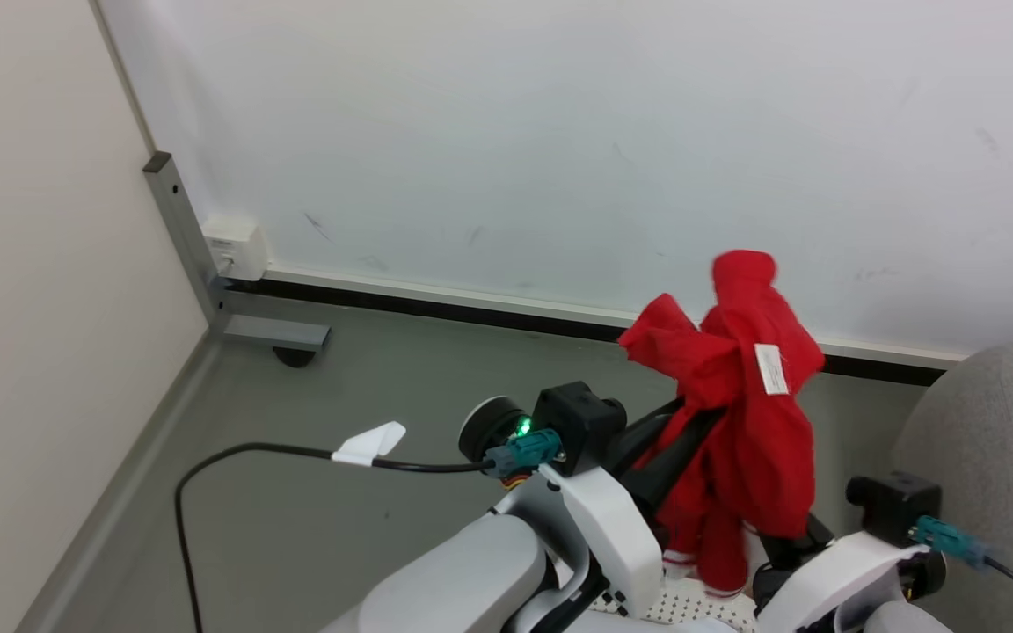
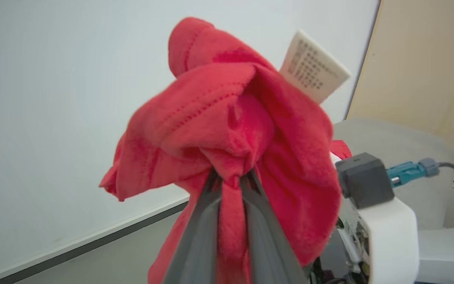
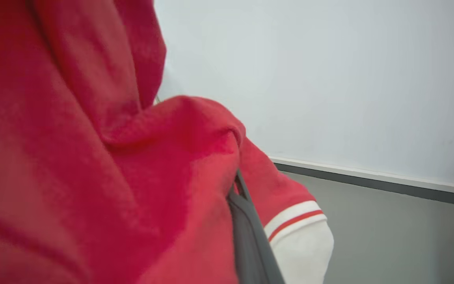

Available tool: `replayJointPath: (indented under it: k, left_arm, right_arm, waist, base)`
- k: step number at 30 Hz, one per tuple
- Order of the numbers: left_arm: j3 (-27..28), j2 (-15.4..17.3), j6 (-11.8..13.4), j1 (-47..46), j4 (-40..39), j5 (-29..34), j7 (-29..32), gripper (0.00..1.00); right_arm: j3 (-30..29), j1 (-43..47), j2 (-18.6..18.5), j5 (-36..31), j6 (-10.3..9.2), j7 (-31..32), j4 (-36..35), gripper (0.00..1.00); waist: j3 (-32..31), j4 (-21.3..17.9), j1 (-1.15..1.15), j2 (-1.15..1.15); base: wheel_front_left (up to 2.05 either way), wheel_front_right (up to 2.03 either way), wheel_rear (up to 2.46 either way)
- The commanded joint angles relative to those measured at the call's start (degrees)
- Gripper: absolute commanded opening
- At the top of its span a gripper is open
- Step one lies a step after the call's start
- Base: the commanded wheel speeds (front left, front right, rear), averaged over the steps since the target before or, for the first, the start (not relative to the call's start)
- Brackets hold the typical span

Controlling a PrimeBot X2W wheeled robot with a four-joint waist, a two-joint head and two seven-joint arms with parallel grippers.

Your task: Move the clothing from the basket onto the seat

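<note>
While your left gripper [image 2: 233, 175] pinches a bunched fold, expect the clothing [image 2: 219, 114] limp and light; right gripper [image 3: 242, 205] grip unclear.

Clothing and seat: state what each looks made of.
The clothing looks like soft, matte fleece or knit, going by its fuzzy nap, limp folds, stitched seams and striped white cuff. The seat looks upholstered in light grey woven fabric, matte and finely textured.

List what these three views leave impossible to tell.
Basket: head view, mostly cut off by the bottom edge; contents unknown.
Right jaws: right wrist view, buried in clothing; open or shut unclear.
Label: left wrist view, print too blurred to read.
Seat: head view, cut by right edge.
</note>
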Motion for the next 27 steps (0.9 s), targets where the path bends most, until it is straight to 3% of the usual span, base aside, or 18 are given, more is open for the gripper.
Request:
replayJointPath:
  k: [1, 7, 9, 10, 20, 27]
  left_arm:
    - [0.2, 0.4, 0.2, 0.8, 0.1, -0.5, -0.2, 0.0]
    - [0.2, 1.2, 1.2, 1.8, 1.0, -0.9, 0.0, 0.0]
    - [-0.1, 1.3, 1.2, 2.4, 1.1, -1.0, 0.0, 0.89]
    - [-0.3, 1.4, 1.2, 2.6, 1.1, -1.1, 0.0, 1.0]
    - [-1.0, 2.5, 1.8, 4.2, 1.3, -0.9, -1.3, 1.0]
    - [-0.9, 2.8, 2.3, 3.6, 1.5, 0.5, -2.8, 1.0]
  right_arm:
    - [-1.8, 1.5, 0.0, 0.5, -0.13, -0.2, -1.1, 0.0]
    - [-9.3, 4.0, 0.9, 3.6, -0.13, -0.2, -5.9, 0.0]
    - [-11.6, 4.4, 0.8, 4.8, -0.13, -0.2, -7.7, 0.0]
    - [-13.0, 4.6, 1.0, 5.8, -0.12, -0.2, -8.8, 0.0]
    - [-24.8, 5.6, -1.4, 6.3, -0.12, -0.2, -17.1, 0.0]
    - [-28.4, 6.4, -4.3, 4.0, -0.12, -0.1, -20.6, 0.0]
  waist:
    - [0.2, -0.2, 0.0, 0.0]
    - [0.6, -1.8, 0.0, 0.0]
    - [0.8, -2.7, 0.0, 0.0]
    - [0.9, -3.2, 0.0, 0.0]
    - [2.2, -11.5, 0.0, 0.0]
    - [3.6, -20.1, 0.0, 0.0]
  base:
    - [0.0, 0.0, 0.0]
    - [0.0, 0.0, 0.0]
    - [0.0, 0.0, 0.0]
    - [0.0, 0.0, 0.0]
    - [0.0, 0.0, 0.0]
    - [0.0, 0.0, 0.0]
